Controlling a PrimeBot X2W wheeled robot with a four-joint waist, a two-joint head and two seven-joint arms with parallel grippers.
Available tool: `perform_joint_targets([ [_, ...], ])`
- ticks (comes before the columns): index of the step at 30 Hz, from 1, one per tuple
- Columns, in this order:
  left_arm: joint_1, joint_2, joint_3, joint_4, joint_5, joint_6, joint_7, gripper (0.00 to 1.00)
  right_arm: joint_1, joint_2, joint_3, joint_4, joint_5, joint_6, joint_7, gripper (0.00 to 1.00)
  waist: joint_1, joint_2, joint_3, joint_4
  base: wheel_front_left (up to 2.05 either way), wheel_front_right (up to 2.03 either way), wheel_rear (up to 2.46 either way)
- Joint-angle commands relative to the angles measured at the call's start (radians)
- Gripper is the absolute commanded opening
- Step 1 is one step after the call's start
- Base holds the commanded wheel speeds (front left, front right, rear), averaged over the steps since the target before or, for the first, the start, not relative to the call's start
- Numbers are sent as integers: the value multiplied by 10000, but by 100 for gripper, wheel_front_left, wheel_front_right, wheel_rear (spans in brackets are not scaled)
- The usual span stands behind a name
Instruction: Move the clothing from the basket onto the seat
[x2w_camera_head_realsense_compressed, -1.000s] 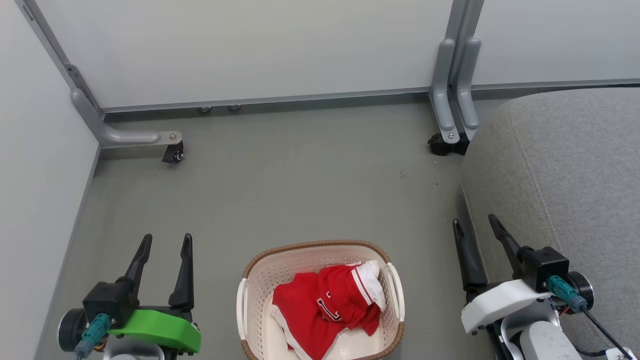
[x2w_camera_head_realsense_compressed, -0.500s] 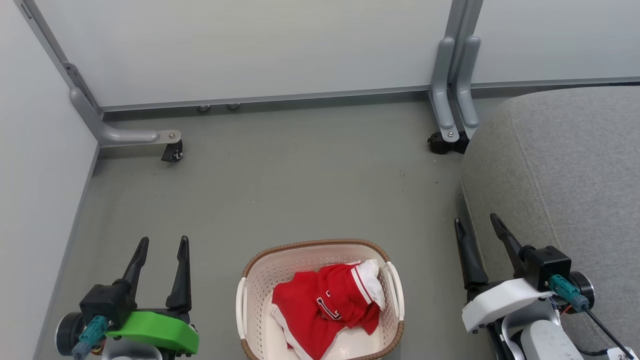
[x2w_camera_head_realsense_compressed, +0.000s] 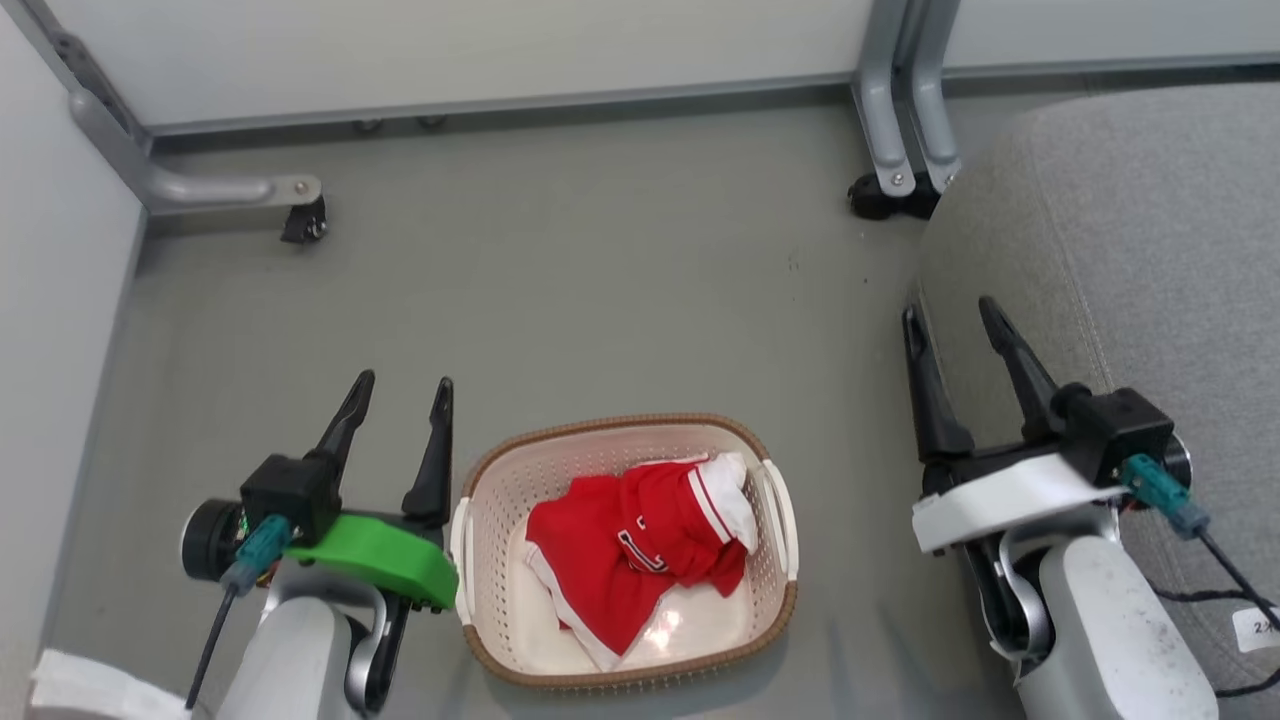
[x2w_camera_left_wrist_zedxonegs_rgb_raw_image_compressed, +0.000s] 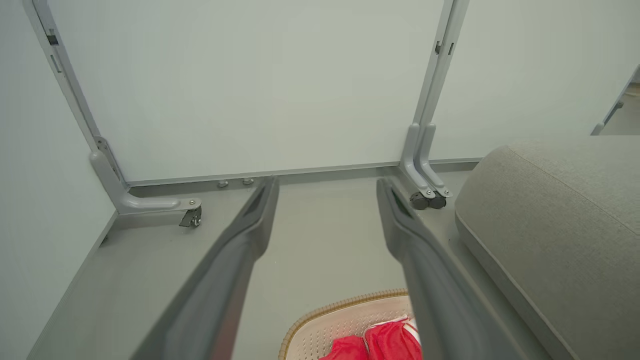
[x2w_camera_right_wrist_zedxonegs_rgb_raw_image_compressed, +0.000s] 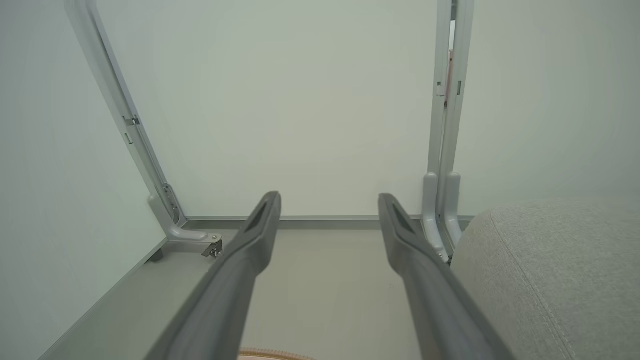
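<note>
Plainly, nearest the robot both sets of jaws stand wide apart and hold nothing; the left jaws hang just beside the basket's left side, the right jaws well off to its right, by the edge of the seat.

Between them, on the floor (x2w_camera_head_realsense_compressed: 600, 280), sits the basket (x2w_camera_head_realsense_compressed: 620, 425); the clothing (x2w_camera_head_realsense_compressed: 630, 540) lies bunched inside it, toward the middle and right, with a white sleeve uppermost near the right rim; bare plastic shows along the basket's near and left parts.

The garment looks light, soft and limp; it should crumple under a pinch, drape and trail once lifted, and might catch on the rim or drag the light basket along; nothing about it seems fragile or slippery. The best hold is probably the raised fold at the top of the heap, where the striped trim meets the white, pinched from above rather than at a flat edge.

Farther right, the seat (x2w_camera_head_realsense_compressed: 1130, 250) offers a broad, soft landing place; beyond stands a pale partition (x2w_camera_head_realsense_compressed: 500, 40) on castors.
</note>
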Motion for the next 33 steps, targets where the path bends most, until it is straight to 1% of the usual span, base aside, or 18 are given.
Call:
perform_joint_targets([
  [1, -429, 35, -159, 212, -110, -36, -4, 100, -301, -28, 17, -115, 69, 0, -58, 100, 0, 0, 1195, -334, 0, 0, 0],
  [9, -2498, 27, -1529, 1747, -344, -36, -4, 100, -1568, -27, 28, -779, 182, 0, -151, 100, 0, 0, 3428, -754, 0, 0, 0],
  [18, -4746, -226, -3867, 3664, -1010, -36, -2, 100, -2678, -22, -115, -1498, 165, 0, -245, 100, 0, 0, 5585, -1067, 0, 0, 0],
  [26, -6382, -456, -5681, 5230, -2083, -36, 71, 100, -3220, -19, -172, -2180, 241, 0, -261, 100, 0, 0, 7061, -1328, 0, 0, 0],
  [29, -6855, -454, -6097, 5606, -2333, -36, 131, 100, -3304, -17, -177, -2404, 266, 0, -263, 100, 0, 0, 7497, -1411, 0, 0, 0],
  [33, -7447, -282, -6704, 6222, -2782, -35, 363, 100, -3373, -16, -138, -2674, 334, 0, -263, 100, 0, 0, 8059, -1579, 0, 0, 0],
])
